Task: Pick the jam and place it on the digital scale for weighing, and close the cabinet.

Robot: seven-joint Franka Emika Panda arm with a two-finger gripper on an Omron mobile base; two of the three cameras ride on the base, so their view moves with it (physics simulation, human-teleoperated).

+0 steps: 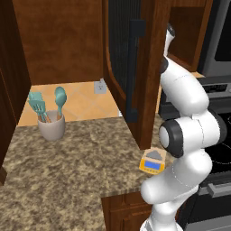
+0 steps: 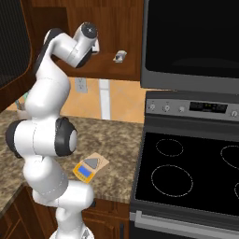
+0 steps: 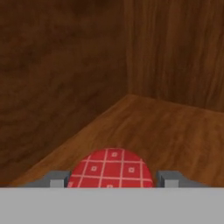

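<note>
Claw straddles the jam on the cabinet shelf, fingers on either side; whether they clamp it I cannot tell. One jar there. A loose hold could drop it.

Left base view: one scale on the bench, below one open cabinet door, which the arm might knock.

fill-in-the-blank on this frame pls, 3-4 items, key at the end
1. In the hand view, the jam sits between the two fingers on a ____ cabinet floor.
2. The digital scale rests on the counter with ____ on its grey plate.
3. The cabinet door with the long black handle stands ____.
4. The cup on the counter holds ____ utensils.

Missing words: wooden; nothing; open; teal
</note>
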